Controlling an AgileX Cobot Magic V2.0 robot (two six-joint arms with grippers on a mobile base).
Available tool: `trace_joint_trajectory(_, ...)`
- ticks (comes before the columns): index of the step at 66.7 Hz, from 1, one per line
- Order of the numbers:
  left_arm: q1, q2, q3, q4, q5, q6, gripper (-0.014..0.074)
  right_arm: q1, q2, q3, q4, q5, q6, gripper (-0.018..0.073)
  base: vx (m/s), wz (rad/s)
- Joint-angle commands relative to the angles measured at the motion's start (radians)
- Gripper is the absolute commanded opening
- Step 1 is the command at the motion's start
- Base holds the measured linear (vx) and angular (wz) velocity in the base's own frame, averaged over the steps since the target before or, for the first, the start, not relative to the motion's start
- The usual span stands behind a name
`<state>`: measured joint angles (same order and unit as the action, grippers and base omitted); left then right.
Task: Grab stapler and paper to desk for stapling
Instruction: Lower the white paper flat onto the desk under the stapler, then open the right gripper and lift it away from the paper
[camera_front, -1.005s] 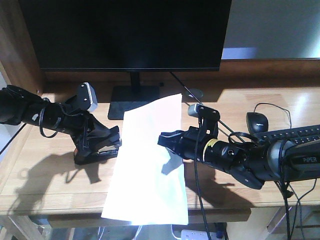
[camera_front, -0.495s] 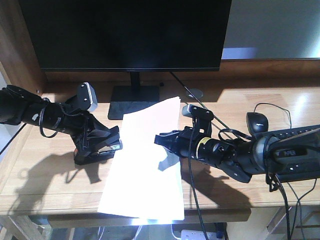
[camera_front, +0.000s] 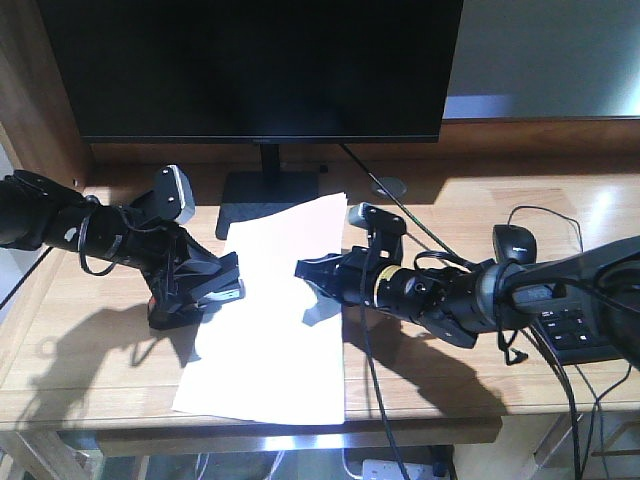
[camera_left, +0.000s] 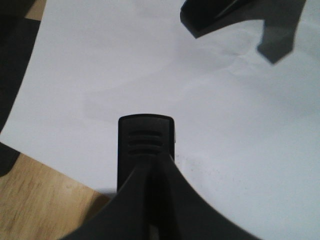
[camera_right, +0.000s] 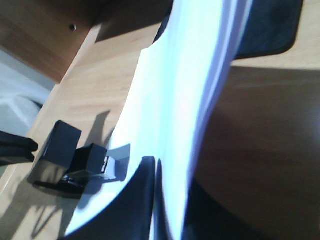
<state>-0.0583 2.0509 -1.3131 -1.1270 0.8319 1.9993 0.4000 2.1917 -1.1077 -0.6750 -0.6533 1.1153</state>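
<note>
A black stapler (camera_front: 205, 296) rests on the light-wood desk (camera_front: 90, 350) at the left, and my left gripper (camera_front: 192, 285) is shut on it from above. The left wrist view shows its ribbed black top (camera_left: 146, 142) between my left gripper's (camera_left: 150, 167) closed fingers, reaching over the paper (camera_left: 150, 65). The white paper (camera_front: 275, 320) lies across the desk's middle, its left edge at the stapler's front end. My right gripper (camera_front: 312, 272) is shut on the paper's right edge, holding that side slightly raised. In the right wrist view the sheet (camera_right: 175, 100) runs between the right gripper's (camera_right: 157, 172) fingers, with the stapler (camera_right: 92, 161) beyond.
A large dark monitor (camera_front: 260, 60) stands at the back on a flat black base (camera_front: 262, 200). A black mouse (camera_front: 513, 243), a keyboard (camera_front: 585, 325) and loose cables lie at the right. The paper's near end overhangs the desk's front edge (camera_front: 430, 430).
My right gripper has moved left with the paper, bringing the sheet's left edge up to the stapler. The left gripper and the stapler have stayed in place.
</note>
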Motion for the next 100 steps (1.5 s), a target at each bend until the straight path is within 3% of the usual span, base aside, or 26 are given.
trace_joint_trajectory(1, -0.003, -0.053, -0.027, -0.048, 0.026, -0.01, -0.0007, 0.0, -0.033, -0.061, -0.108, -0.064, 0.079, 0.0111, 0.0, 0.0)
trace_joint_trajectory(12, -0.003, -0.053, -0.027, -0.048, 0.026, -0.01, -0.0007, 0.0, -0.012, -0.125, -0.25, -0.023, 0.191, 0.0212, 0.0, 0.0)
trace_joint_trajectory(19, -0.003, -0.053, -0.027, -0.048, 0.026, -0.01, -0.0007, 0.0, -0.012, -0.147, -0.292, 0.037, 0.203, 0.0317, 0.0, 0.0)
trace_joint_trajectory(32, -0.003, -0.053, -0.027, -0.048, 0.026, -0.01, -0.0007, -0.001, -0.019, -0.156, -0.293, 0.14, 0.202, 0.0541, 0.0, 0.0)
trace_joint_trajectory(41, -0.003, -0.053, -0.027, -0.048, 0.026, -0.01, -0.0007, -0.001, -0.041, -0.156, -0.294, 0.258, 0.154, 0.0622, 0.0, 0.0)
trace_joint_trajectory(62, -0.003, -0.053, -0.027, -0.048, 0.026, -0.01, -0.0007, -0.001, -0.2, -0.155, -0.303, 0.528, 0.003, 0.0617, 0.0, 0.0)
trace_joint_trajectory(78, -0.003, -0.053, -0.027, -0.048, 0.026, -0.01, -0.0007, 0.0, -0.405, -0.154, -0.356, 0.686, -0.032, 0.0585, 0.0, 0.0)
trace_joint_trajectory(100, -0.003, -0.053, -0.027, -0.048, 0.026, -0.01, -0.0007, 0.0, -0.795, -0.009, -0.427, 0.715, -0.073, 0.0567, 0.0, 0.0)
